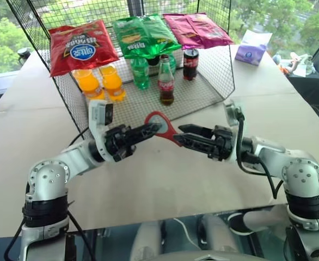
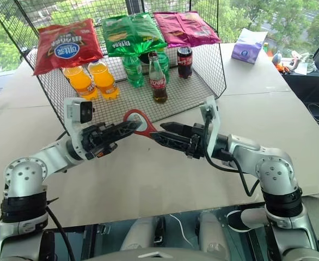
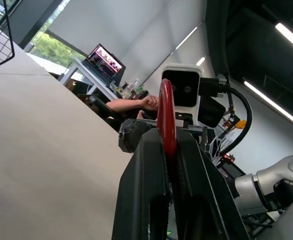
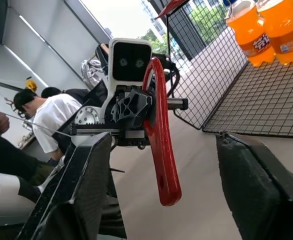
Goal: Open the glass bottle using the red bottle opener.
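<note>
The glass bottle stands upright on the mesh floor of the wire rack, among other drinks, beyond both grippers. Above the table in front of the rack, my left gripper is shut on the loop head of the red bottle opener; the handle slants down toward my right. My right gripper faces it from the right, open. In the right wrist view the opener's handle hangs between the two fingers with a gap on each side. The left wrist view shows the opener edge-on, clamped between the fingers.
The black wire rack holds three chip bags, two orange drink bottles, green bottles and a cola bottle. A purple tissue pack lies at the back right. People sit behind me in the wrist views.
</note>
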`<state>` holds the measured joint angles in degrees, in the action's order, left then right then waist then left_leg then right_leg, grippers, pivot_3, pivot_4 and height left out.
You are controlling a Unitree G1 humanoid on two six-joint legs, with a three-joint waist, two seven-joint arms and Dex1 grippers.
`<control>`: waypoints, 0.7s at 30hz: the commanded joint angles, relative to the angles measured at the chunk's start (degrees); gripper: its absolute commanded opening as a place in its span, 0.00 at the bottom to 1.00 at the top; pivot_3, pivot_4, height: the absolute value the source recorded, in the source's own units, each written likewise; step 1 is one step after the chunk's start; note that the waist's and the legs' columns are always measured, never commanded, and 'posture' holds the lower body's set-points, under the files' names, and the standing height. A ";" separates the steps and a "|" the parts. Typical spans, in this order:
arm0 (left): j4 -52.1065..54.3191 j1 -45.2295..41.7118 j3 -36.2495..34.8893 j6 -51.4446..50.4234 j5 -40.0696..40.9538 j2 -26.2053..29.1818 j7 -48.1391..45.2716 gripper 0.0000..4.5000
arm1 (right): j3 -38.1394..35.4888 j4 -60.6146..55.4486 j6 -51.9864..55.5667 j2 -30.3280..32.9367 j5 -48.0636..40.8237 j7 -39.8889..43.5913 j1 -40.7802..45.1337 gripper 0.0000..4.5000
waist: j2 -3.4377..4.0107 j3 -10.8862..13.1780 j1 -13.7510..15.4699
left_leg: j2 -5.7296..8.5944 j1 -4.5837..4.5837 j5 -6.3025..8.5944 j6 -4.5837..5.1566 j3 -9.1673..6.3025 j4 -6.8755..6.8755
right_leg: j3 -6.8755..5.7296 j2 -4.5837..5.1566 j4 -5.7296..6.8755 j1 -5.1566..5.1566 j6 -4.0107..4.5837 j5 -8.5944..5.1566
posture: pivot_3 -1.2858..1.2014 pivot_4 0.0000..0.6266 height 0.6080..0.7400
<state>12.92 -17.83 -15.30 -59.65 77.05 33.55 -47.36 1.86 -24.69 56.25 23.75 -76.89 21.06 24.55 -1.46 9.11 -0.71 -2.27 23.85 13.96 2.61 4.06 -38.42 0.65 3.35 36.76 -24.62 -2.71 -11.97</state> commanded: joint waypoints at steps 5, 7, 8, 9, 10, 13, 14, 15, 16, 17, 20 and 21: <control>1.23 -1.38 0.45 0.66 -0.28 0.40 -2.07 0.00 | 0.52 -1.19 2.00 -0.22 -2.39 1.81 1.34 0.72 | 0.00 0.00 0.00 | 0.00 0.00 0.00 0.00 0.00 0.00 | 0.00 0.00 0.00 -0.01 0.00 0.00 | 0.52 0.24 1.00; 1.47 -1.22 0.69 0.72 -0.53 0.27 -2.36 0.00 | 0.66 -1.22 2.25 -0.47 -2.48 1.69 1.42 0.72 | 0.00 0.00 0.00 | -0.01 0.00 0.00 0.00 0.00 0.00 | 0.00 0.00 0.00 -0.01 0.00 0.00 | 0.52 0.24 1.00; 1.62 -1.11 0.80 0.76 -0.65 0.22 -2.49 0.00 | 0.66 -1.23 2.34 -0.54 -2.49 1.66 1.45 0.72 | 0.00 0.00 0.00 | -0.01 0.00 0.00 0.00 0.00 0.00 | 0.00 0.00 0.00 -0.02 0.00 0.00 | 0.52 0.24 1.00; 1.76 -1.01 0.89 0.80 -0.73 0.15 -2.55 0.00 | 0.64 -1.24 2.45 -0.56 -2.51 1.67 1.49 0.72 | 0.00 0.00 0.00 | -0.01 0.01 0.00 0.00 0.00 0.01 | 0.00 0.00 0.00 -0.02 0.00 0.00 | 0.52 0.24 1.00; 1.82 -0.95 0.95 0.79 -0.76 0.11 -2.62 0.00 | 0.66 -1.19 2.56 -0.63 -2.54 1.66 1.58 0.72 | 0.00 0.00 0.00 | -0.01 0.01 0.00 0.00 0.00 0.01 | 0.00 0.00 0.00 -0.02 0.00 0.00 | 0.52 0.24 1.00; 1.97 -0.83 1.23 1.01 -0.92 -0.01 -2.67 0.00 | 0.84 -0.98 2.67 -0.79 -2.48 1.66 1.95 0.72 | 0.00 0.00 0.00 | -0.01 0.01 0.00 0.00 0.00 0.01 | 0.01 0.00 -0.01 -0.03 0.00 0.00 | 0.52 0.24 1.00; 2.05 -0.73 1.35 1.13 -1.02 0.01 -2.77 0.00 | 0.95 -0.91 2.71 -0.82 -2.49 1.66 2.08 0.72 | 0.00 0.00 0.00 | -0.01 0.02 0.00 0.00 0.00 0.01 | 0.01 0.00 -0.01 -0.03 0.00 0.00 | 0.52 0.24 1.00; 2.10 -0.66 1.44 1.21 -1.10 0.03 -2.86 0.00 | 1.01 -0.86 2.74 -0.85 -2.49 1.67 2.17 0.72 | 0.00 0.00 -0.01 | -0.01 0.02 0.00 0.00 0.00 0.01 | 0.01 0.00 -0.01 -0.03 0.00 0.00 | 0.52 0.24 1.00; 2.17 -0.62 1.47 1.29 -1.10 -0.01 -2.84 0.00 | 1.14 -0.82 2.87 -0.87 -2.50 1.74 2.30 0.72 | 0.00 0.00 -0.01 | -0.01 0.02 0.00 0.00 0.00 0.01 | 0.01 0.00 -0.01 -0.04 0.00 0.00 | 0.52 0.24 1.00; 2.23 -0.57 1.50 1.38 -1.12 -0.07 -2.79 0.00 | 1.24 -0.77 3.04 -0.87 -2.52 1.81 2.43 0.72 | 0.00 0.00 -0.01 | -0.01 0.02 0.00 0.00 0.00 0.02 | 0.01 0.00 -0.01 -0.04 0.00 0.00 | 0.52 0.24 1.00; 2.43 -0.44 1.56 1.54 -1.12 -0.15 -2.71 0.00 | 1.46 -0.51 3.80 -0.86 -2.97 1.87 2.76 0.72 | 0.00 0.01 -0.01 | -0.02 0.03 0.00 0.00 0.00 0.03 | 0.01 0.01 -0.02 -0.05 0.00 0.00 | 0.52 0.24 1.00; 2.50 -0.38 1.58 1.57 -1.08 -0.17 -2.65 0.00 | 1.56 -0.42 4.06 -0.80 -3.17 1.93 2.86 0.72 | 0.00 0.01 -0.01 | -0.02 0.03 0.00 0.00 0.00 0.03 | 0.02 0.01 -0.02 -0.05 0.00 0.00 | 0.52 0.24 1.00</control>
<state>12.99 -18.16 -13.36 -58.76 75.58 33.40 -49.52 3.71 -24.20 60.03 22.98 -78.26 22.12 26.12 -1.46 9.11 -0.71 -2.29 23.88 13.96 2.61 4.07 -38.39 0.67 3.36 36.74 -24.67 -2.70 -11.98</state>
